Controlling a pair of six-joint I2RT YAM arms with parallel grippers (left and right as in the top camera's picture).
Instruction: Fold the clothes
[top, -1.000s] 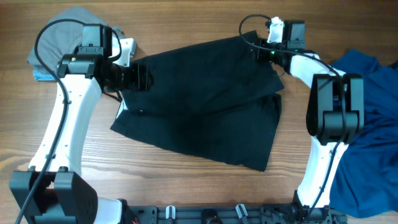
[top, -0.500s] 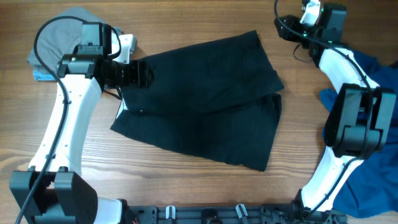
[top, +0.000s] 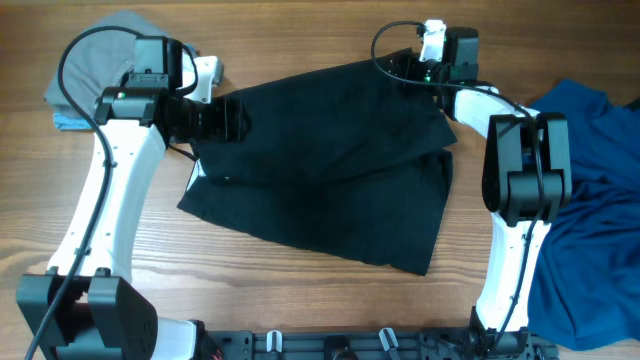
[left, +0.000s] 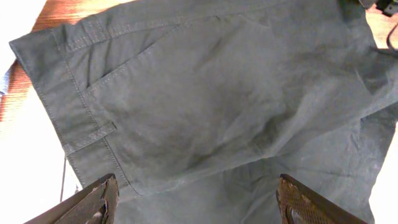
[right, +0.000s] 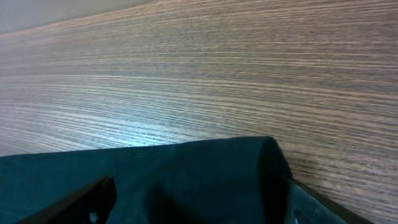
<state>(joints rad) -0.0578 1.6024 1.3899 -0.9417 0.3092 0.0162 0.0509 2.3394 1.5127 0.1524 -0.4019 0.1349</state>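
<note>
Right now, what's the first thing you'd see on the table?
A big black pair of shorts lies spread across the middle of the wooden table. A crumpled blue cloth is heaped at the right edge, and a grey cloth sits in the far left corner.

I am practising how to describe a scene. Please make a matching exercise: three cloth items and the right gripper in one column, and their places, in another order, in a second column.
Things:
A. black shorts
B. blue cloth
C. grey cloth
D. right gripper

Places:
1. right edge of the table
2. far right corner of the shorts
3. middle of the table
4. far left corner of the table

Pairs: A-3, B-1, C-4, D-2
</note>
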